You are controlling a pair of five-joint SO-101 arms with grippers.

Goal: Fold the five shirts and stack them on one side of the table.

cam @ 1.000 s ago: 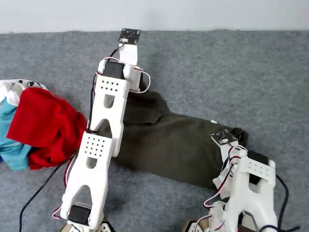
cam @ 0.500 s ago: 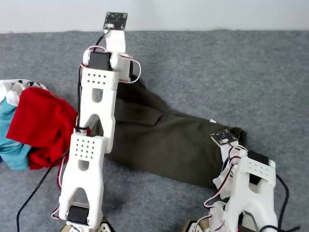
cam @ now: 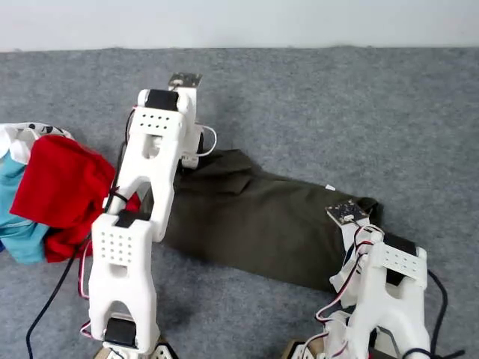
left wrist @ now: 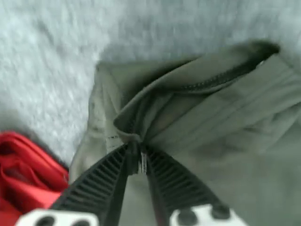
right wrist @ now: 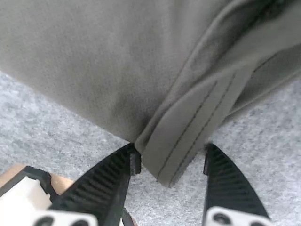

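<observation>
The olive shirt (cam: 262, 217) lies rumpled and slantwise across the middle of the grey, carpet-like counter (cam: 359, 112). The left claw (left wrist: 136, 157) is pinched tight on a fold at its far end. The right claw (right wrist: 170, 162) stands wide astride its stitched near hem. A red shirt (cam: 63, 191) tops a heap beside the left arm. A pale wall (cam: 239, 22) runs behind.

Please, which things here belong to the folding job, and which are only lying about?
Part of the job:
- olive shirt, spread on the table
- left gripper, shut on its fabric
- right gripper, open around its hem

Only lying about:
- red shirt, teal shirt and white shirt, heaped together
- grey table cover
- black cable by an arm's base
</observation>
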